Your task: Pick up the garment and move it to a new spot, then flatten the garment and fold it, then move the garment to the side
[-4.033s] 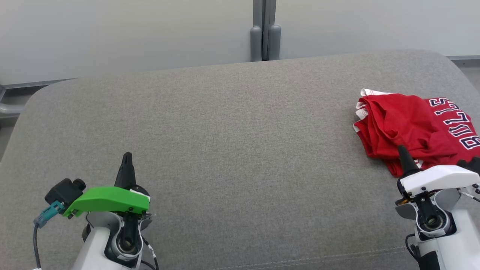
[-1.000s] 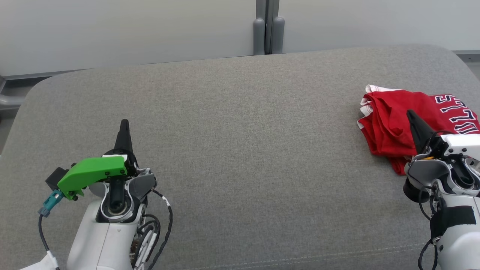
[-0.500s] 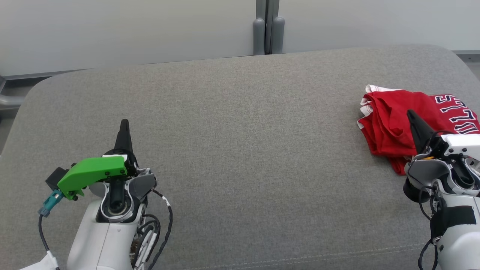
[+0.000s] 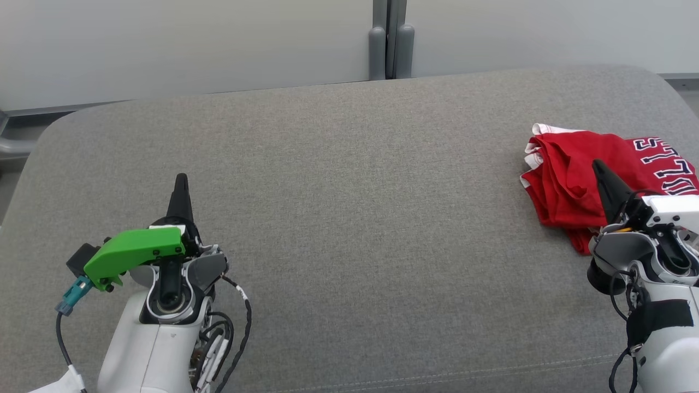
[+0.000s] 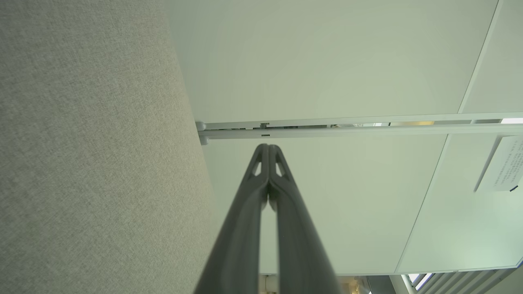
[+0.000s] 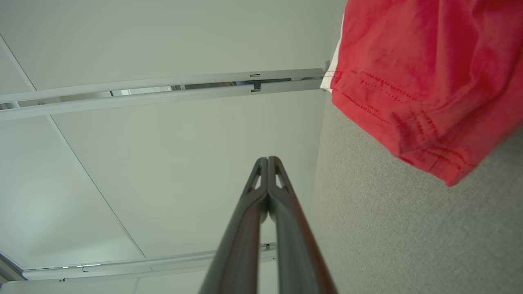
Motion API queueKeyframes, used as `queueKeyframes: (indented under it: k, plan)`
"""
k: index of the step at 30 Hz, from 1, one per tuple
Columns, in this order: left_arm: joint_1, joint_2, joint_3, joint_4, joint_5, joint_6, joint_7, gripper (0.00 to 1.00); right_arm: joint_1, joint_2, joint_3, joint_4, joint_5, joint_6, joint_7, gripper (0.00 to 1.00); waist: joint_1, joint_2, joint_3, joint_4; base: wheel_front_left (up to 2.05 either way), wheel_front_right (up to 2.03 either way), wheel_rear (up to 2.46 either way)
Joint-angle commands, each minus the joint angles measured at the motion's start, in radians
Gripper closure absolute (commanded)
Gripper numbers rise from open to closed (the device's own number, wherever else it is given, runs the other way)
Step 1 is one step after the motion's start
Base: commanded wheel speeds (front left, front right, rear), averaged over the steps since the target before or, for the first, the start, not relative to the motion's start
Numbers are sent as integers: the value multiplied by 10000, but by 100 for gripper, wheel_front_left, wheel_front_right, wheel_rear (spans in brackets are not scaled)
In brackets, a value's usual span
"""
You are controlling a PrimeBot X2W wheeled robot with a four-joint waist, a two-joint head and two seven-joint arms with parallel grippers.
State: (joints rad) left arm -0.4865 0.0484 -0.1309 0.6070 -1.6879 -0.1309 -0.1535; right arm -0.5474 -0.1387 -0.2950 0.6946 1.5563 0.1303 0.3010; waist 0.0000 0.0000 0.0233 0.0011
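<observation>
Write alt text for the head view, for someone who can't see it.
A loosely folded red garment lies at the right edge of a grey cushion. The right claw, shut, is beside it; the left claw, shut, is far off at lower left.

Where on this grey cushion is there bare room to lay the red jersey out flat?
The widest bare stretch of the grey cushion lies between the left claw and the red jersey, back edge to front seam. The right end is crowded: the jersey sits folded there, the right claw close by.

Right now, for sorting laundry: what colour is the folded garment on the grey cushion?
The folded garment is red, white-edged; head view best.
</observation>
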Motion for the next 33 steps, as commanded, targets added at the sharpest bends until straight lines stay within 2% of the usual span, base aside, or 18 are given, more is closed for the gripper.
queueKeyframes:
  k: [1, 33]
  plan:
    - [-140, 1, 17, -4, -31, -43, 31, 100, -62, -46, 13, 15, 78, 7, -6, 100, 0, 0, 0, 0, 0, 0, 0]
    - [-138, 1, 16, -6, -32, -43, 30, 100, -56, -60, 39, 15, 89, 7, -27, 100, 0, 0, 0, 0, 0, 0, 0]
